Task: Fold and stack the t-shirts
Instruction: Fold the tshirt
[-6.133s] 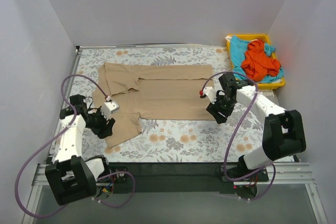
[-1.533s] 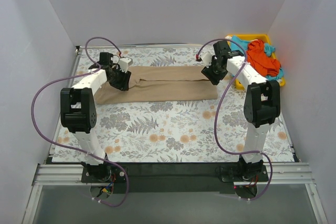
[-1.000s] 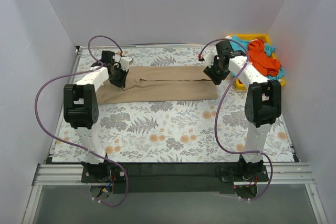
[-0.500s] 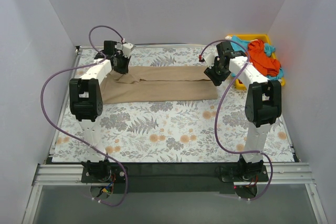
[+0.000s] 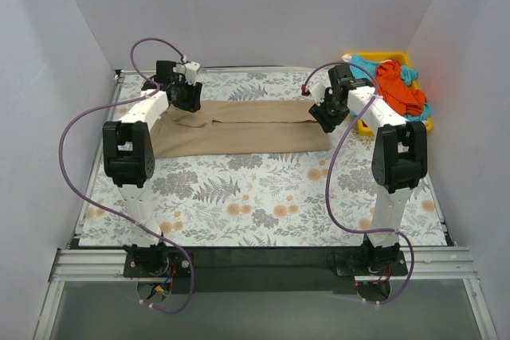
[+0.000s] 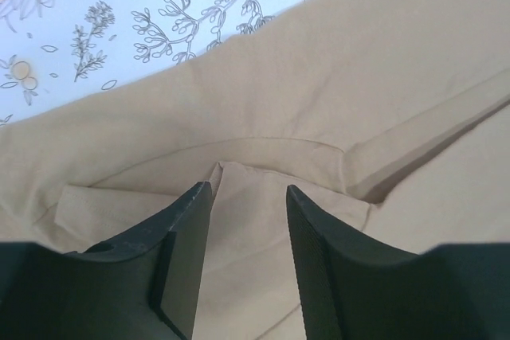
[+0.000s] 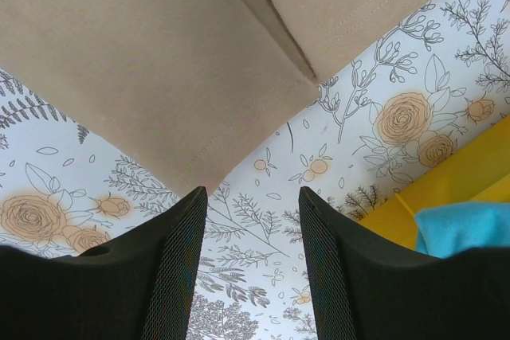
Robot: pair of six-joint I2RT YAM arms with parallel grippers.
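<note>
While tan shirt (image 5: 239, 129) lies folded, L tool (image 6: 247, 190) released, R tool (image 7: 253, 193) released, both empty.

Tan t-shirt (image 5: 247, 129) — floral tablecloth (image 5: 263, 197), yellow tray (image 5: 396, 129)

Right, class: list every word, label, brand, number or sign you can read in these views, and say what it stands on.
No readable text anywhere.
The tan t-shirt is plain, no print or tag showing.
The tablecloth bears only flowers and ferns.
The yellow tray, orange-red t-shirt and turquoise t-shirt show no lettering.
The left arm and right arm show no legible marking.
</note>
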